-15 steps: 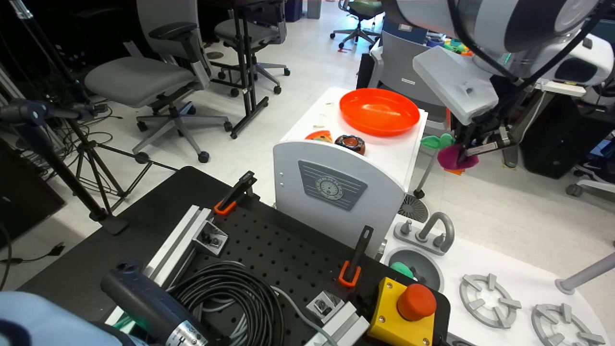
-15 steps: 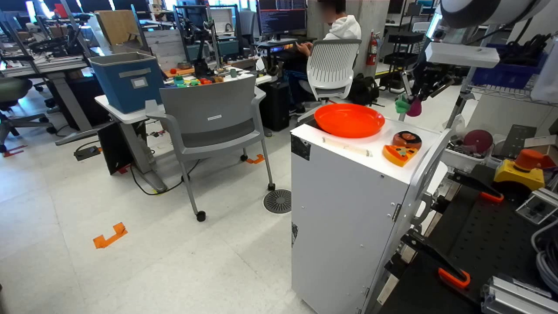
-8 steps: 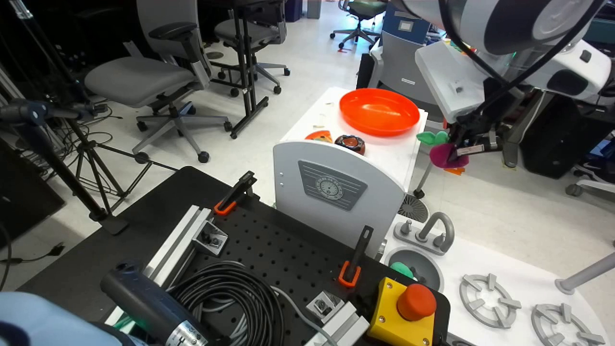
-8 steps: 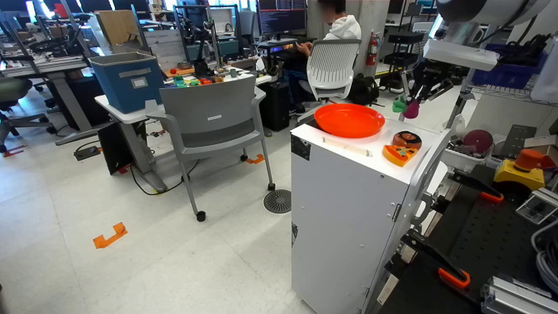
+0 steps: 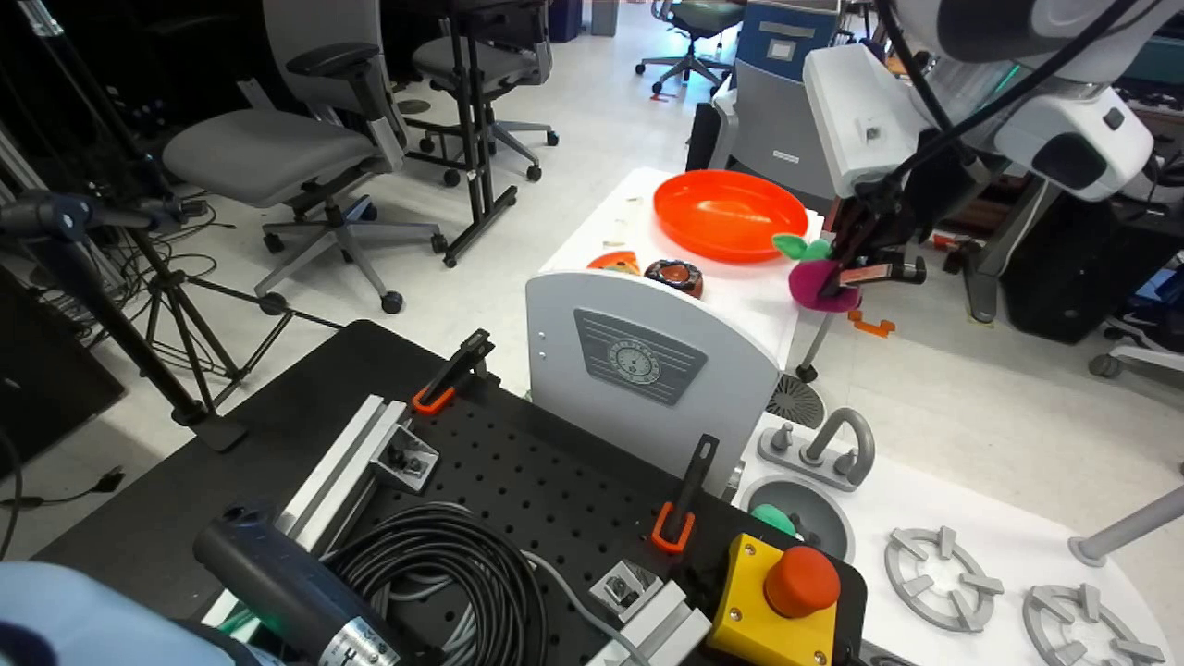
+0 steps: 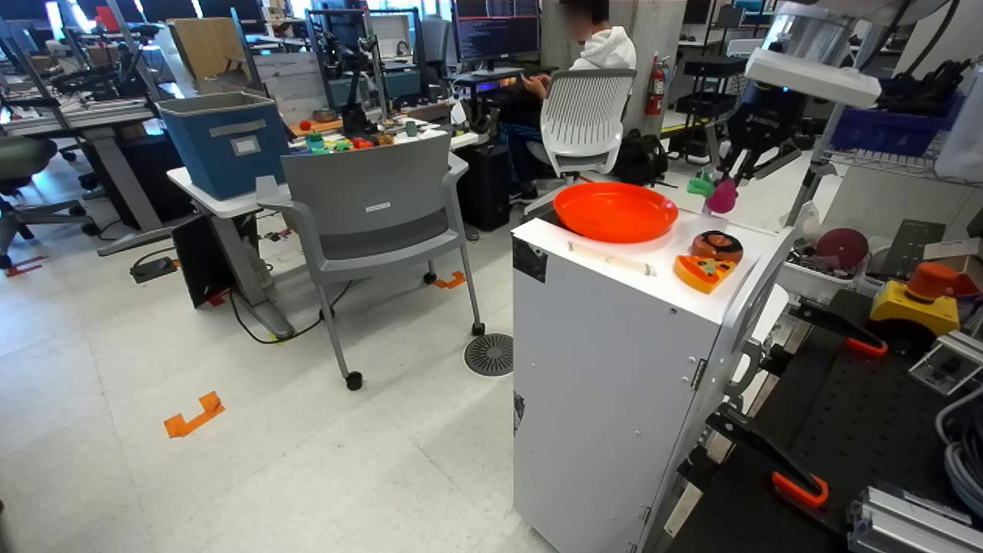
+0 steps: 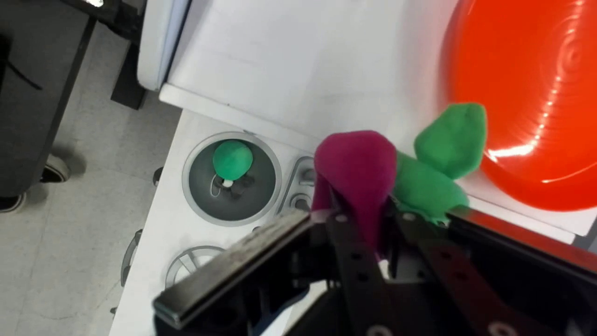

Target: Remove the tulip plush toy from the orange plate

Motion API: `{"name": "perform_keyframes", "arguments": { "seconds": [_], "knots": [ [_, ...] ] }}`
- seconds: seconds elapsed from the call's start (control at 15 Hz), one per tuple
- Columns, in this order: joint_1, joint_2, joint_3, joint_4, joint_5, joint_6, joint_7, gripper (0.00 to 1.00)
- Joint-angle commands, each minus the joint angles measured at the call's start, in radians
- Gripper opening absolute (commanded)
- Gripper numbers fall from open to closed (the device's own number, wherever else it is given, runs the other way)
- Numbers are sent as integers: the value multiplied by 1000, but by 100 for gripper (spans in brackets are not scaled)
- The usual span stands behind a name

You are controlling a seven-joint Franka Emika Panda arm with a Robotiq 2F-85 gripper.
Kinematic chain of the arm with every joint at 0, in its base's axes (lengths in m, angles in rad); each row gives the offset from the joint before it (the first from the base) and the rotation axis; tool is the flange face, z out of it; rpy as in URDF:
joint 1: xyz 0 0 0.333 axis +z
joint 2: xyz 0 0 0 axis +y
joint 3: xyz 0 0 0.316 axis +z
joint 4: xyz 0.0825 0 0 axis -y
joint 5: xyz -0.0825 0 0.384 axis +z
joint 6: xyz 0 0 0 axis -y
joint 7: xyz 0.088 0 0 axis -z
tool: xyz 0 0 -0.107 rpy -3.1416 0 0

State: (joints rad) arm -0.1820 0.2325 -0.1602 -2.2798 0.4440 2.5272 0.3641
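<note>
One claw (image 7: 374, 218) grips the tulip plush toy (image 7: 357, 161) aloft, off the orange plate (image 5: 731, 222).
Removal looks mostly done; next likely calls for lowering, then release.

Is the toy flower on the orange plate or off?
Off. The gripper holds the toy flower in midair; an exterior view shows it apart from the plate.
</note>
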Motion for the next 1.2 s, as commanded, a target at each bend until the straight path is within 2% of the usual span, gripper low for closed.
{"name": "perform_keyframes", "arguments": {
  "seconds": [0.0, 0.47, 1.13],
  "knots": [
    [-12, -25, 4, 29, 51, -98, 15, 3],
    [-2, -79, -12, 23, 39, -148, 82, 3],
    [1, -178, -26, -42, 9, -148, 166, 3]
  ]
}}
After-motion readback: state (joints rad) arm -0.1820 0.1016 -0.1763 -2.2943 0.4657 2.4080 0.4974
